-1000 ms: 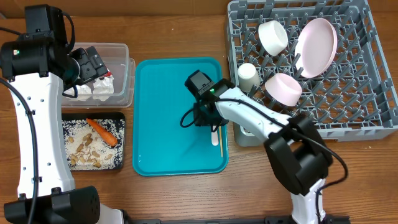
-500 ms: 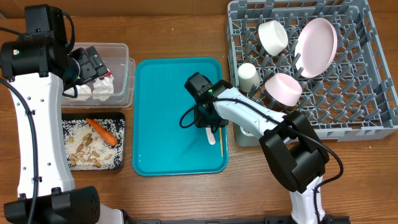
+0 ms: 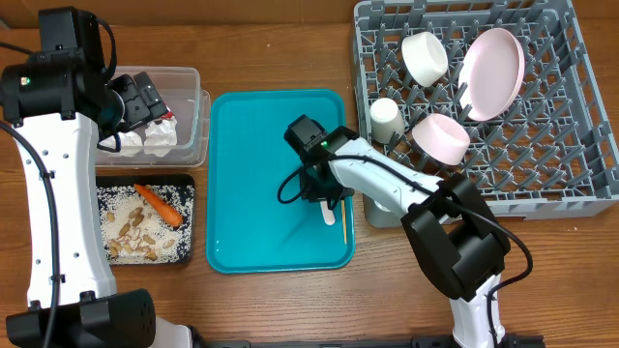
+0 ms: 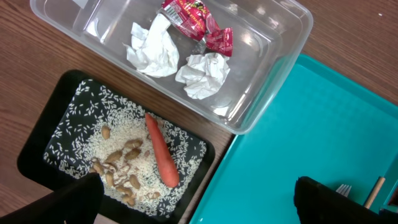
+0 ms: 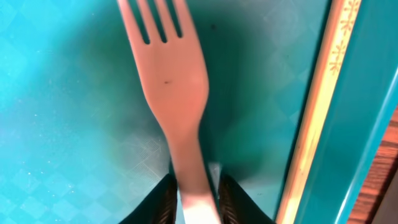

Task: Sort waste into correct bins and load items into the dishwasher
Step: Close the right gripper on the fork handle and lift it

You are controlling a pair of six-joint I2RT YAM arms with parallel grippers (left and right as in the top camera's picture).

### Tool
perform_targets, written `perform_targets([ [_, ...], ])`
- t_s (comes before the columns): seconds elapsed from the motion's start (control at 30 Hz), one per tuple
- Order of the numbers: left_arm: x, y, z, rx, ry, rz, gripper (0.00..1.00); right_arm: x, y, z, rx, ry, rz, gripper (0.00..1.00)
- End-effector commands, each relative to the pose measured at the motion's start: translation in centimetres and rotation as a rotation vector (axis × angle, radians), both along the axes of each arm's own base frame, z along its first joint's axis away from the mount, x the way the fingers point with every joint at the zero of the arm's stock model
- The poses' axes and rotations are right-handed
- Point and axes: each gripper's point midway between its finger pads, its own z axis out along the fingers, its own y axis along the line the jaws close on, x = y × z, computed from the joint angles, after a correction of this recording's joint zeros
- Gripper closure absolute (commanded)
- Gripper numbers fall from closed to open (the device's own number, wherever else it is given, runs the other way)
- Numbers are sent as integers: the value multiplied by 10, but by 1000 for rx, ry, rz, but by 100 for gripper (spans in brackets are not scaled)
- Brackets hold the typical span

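My right wrist camera shows the right jaws closing around the fork [image 5: 177, 81]; overhead hides that. Left jaws spread wide; wrapper [image 4: 198, 22] print unreadable.

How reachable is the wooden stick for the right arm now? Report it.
Probably yes: the right hand, closing around the fork, sits just beside the wooden stick, which lies uncovered along the teal tray's rim. It must drop the fork first.

- Reference: serving tray [image 3: 251, 174].
- The fork [image 3: 327, 215] and stick [image 3: 341, 224] lay on it by its right edge, stick right of fork.
- The tub [image 3: 198, 106] holding napkins [image 3: 155, 140] sat left, rearward.
- The shallow tray [image 3: 191, 222] holding a carrot [image 3: 160, 205] sat left, frontward.
- The dish rack [image 3: 542, 174] stood right.
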Motion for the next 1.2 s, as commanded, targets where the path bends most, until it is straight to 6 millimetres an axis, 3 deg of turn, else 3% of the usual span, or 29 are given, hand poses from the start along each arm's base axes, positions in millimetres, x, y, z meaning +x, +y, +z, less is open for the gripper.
perform_targets([
  [0.0, 0, 0, 8, 16, -19, -17, 0, -1, 2, -2, 3, 4, 7, 76],
  [0.2, 0, 0, 8, 16, -19, -17, 0, -1, 2, -1, 4, 4, 7, 92],
  [0.6, 0, 0, 8, 16, -19, -17, 0, 11, 12, 21, 29, -23, 8, 96],
  [0.97, 0, 0, 8, 16, -19, -17, 0, 28, 26, 79, 72, -89, 65, 96],
  [1.17, 0, 0, 8, 16, -19, -18, 0, 33, 24, 104, 86, -134, 84, 96],
])
